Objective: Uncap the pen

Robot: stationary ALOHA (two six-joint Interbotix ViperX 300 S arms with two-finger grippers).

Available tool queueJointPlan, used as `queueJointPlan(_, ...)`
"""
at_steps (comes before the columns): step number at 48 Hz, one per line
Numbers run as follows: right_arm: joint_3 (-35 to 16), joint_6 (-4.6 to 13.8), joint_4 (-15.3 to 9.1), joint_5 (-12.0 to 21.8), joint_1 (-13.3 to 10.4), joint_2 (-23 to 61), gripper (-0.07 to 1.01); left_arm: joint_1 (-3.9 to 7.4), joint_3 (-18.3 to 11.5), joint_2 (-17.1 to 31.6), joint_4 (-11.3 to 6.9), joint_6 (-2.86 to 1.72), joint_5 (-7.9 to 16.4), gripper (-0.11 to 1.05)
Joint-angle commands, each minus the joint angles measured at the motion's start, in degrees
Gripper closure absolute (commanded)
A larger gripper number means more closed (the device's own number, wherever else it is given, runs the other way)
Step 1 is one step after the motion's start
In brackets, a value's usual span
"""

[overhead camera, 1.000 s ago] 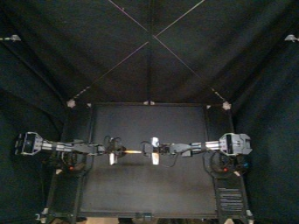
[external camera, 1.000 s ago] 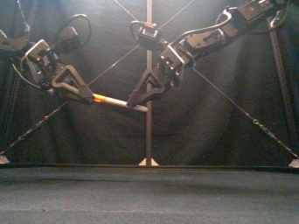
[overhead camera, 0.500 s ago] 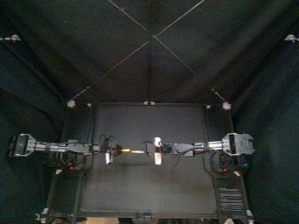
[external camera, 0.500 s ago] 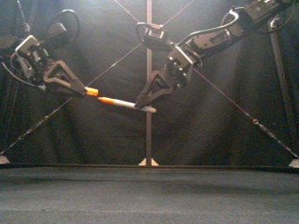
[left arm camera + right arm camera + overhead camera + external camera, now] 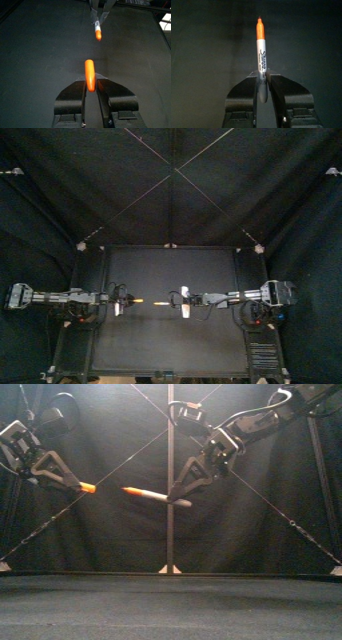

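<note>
the left claw (image 5: 67,481) pinches the orange cap (image 5: 86,487); the right claw (image 5: 185,497) pinches the pen (image 5: 144,493), its bare tip facing the cap, apart, above the counter (image 5: 171,599).

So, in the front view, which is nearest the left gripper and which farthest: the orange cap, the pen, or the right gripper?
1. The orange cap, held in the left gripper itself, at the left.
2. The pen, in the air near the middle, its orange tip pointing at the cap.
3. The right gripper, holding the pen's far end, right of the middle.
</note>
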Motion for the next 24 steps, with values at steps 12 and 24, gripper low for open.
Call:
queueJointPlan(12, 0.6, 0.0, 0.2, -0.2, -0.1, -3.5, 0.4, 0.0, -0.8, 0.0, 0.0, 0.0, -0.1, 0.43)
queueJointPlan(24, 0.6, 0.0, 0.2, -0.2, -0.1, -3.5, 0.4, 0.0, -0.8, 0.0, -0.09, 0.0, 0.3, 0.43)
